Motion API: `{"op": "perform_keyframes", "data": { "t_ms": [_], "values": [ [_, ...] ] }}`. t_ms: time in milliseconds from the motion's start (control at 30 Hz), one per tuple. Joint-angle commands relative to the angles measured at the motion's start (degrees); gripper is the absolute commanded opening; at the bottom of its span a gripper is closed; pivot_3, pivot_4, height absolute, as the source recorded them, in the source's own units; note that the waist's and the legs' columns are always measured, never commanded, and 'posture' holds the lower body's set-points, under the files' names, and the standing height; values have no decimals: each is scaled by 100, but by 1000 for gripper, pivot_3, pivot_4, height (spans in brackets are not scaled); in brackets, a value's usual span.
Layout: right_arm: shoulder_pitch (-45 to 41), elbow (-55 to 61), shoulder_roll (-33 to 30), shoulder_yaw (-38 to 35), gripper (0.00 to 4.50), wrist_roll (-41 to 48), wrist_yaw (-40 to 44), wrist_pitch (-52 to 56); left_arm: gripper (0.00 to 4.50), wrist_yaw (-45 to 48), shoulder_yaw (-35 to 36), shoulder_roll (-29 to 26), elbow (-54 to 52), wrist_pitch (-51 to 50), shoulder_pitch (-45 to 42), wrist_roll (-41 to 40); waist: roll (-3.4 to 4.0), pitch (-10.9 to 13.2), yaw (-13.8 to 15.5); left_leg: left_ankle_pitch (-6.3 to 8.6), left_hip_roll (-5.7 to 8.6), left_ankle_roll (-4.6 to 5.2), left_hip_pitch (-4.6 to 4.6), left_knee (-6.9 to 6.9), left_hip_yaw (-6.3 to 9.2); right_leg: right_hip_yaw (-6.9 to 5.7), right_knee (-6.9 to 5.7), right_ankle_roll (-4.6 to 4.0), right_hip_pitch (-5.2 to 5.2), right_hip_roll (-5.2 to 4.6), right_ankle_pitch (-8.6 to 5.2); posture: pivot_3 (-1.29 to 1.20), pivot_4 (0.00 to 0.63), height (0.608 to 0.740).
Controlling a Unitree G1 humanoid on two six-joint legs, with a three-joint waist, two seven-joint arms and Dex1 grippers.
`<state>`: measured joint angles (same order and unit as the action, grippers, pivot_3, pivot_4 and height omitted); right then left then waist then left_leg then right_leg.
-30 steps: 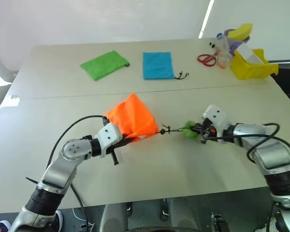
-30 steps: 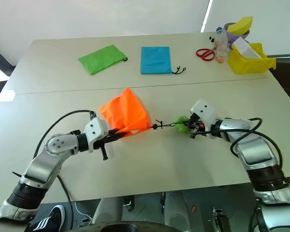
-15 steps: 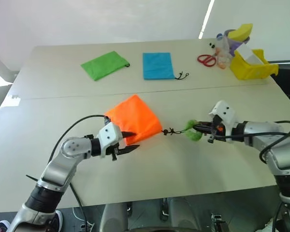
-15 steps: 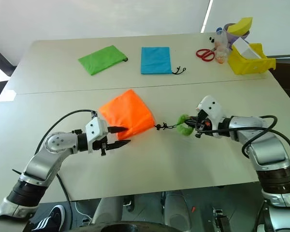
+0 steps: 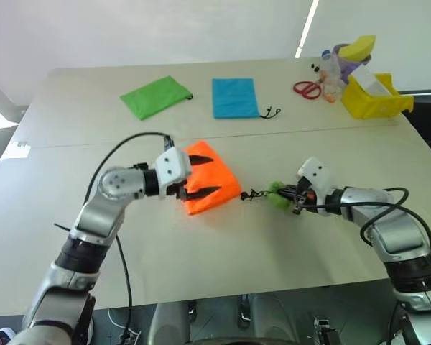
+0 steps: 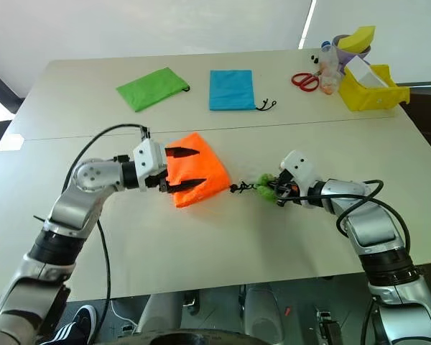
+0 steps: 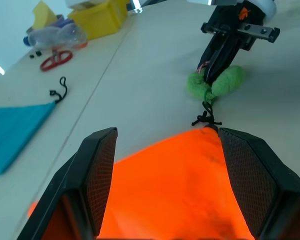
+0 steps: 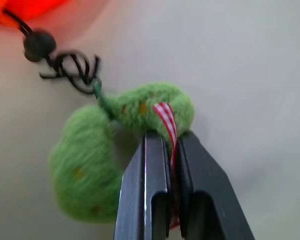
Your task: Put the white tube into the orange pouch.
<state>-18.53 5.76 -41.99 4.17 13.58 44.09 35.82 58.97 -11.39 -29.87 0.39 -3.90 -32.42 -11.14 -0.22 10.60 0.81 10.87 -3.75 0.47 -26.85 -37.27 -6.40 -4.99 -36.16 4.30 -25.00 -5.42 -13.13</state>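
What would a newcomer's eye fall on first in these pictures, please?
The orange pouch lies mid-table, with the open left gripper over it. To its right, the right gripper is shut on a red-and-white ribbon of the fuzzy green charm tied to the pouch's cord. Green pouch and blue pouch lie at the far side.

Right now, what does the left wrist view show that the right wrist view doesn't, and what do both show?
Left wrist alone: the open left claw above the orange pouch, plus blue pouch, red scissors and yellow bin. Right wrist alone: a red-and-white striped ribbon pinched in the right claw. Both: the green fuzzy charm and knotted black cord.
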Motion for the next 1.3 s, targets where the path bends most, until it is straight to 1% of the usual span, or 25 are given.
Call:
{"op": "perform_keyframes", "data": {
  "t_ms": [33,200,300,467,600,667,733,833,900,1167,1267,1300],
  "values": [
    [-165,-255,8,-173,0,-172,-204,-111,3437,384,-336,260,521,332,-385,100,0,0,-2,0,1,0,7,-1,-1,0,1,0,8,0,0,0,150,736],
    [-239,-328,221,13,0,-269,-253,-244,3437,970,-806,794,1969,931,-1121,410,-1,0,-10,1,0,0,25,-13,3,0,3,7,30,-2,4,0,150,736],
    [-250,-285,353,69,0,-332,-316,-225,3437,1441,-971,1114,2662,783,-1574,387,-1,0,-26,0,-4,0,28,-13,10,0,0,7,31,3,4,0,150,736],
    [-261,-360,377,38,0,-474,-372,-272,3437,1557,-1216,1372,3942,1679,-2252,999,-1,0,-51,0,-5,1,31,-11,16,1,0,7,31,6,4,0,150,736],
    [-277,-368,441,42,0,-521,-411,-280,3437,1636,-1525,1443,4812,2449,-2685,1610,-2,0,-54,0,-5,1,30,-13,17,1,0,7,31,5,4,0,150,736],
    [-279,-362,470,51,0,-547,-429,-280,3437,1569,-1510,1523,5191,2742,-2896,1738,-2,0,-61,0,-5,1,30,-14,17,1,0,7,31,4,4,0,150,736],
    [-279,-353,488,62,0,-585,-448,-290,3437,1637,-1375,1651,5436,2792,-3038,1672,-3,0,-58,0,-6,1,30,-14,20,1,0,6,31,4,5,0,150,736],
    [-276,-348,526,35,0,-604,-468,-292,3437,1646,-1416,1760,5722,3043,-3132,1825,-3,0,-73,0,-6,1,31,-14,21,1,0,6,31,4,5,0,150,736],
    [-281,-333,542,30,0,-614,-470,-285,3437,1663,-1329,1866,5846,3065,-3159,1780,-3,0,-84,0,-6,1,31,-13,21,0,0,6,31,4,5,0,150,736],
    [-287,-333,532,26,0,-654,-467,-300,3437,1463,-1336,2006,5976,3247,-3185,2004,-3,0,-128,0,-6,1,30,-14,22,1,0,6,32,4,5,0,150,736],
    [-302,-344,537,33,0,-654,-457,-304,2599,1336,-1346,2029,5997,3227,-3181,2086,-3,0,-134,0,-5,2,30,-14,23,1,0,6,33,3,5,0,150,736],
    [-301,-338,537,35,0,-653,-451,-303,2110,1322,-1337,2033,5986,3201,-3165,2098,-4,0,-137,0,-5,2,30,-14,23,1,0,6,32,3,5,0,150,736]
  ]
}}
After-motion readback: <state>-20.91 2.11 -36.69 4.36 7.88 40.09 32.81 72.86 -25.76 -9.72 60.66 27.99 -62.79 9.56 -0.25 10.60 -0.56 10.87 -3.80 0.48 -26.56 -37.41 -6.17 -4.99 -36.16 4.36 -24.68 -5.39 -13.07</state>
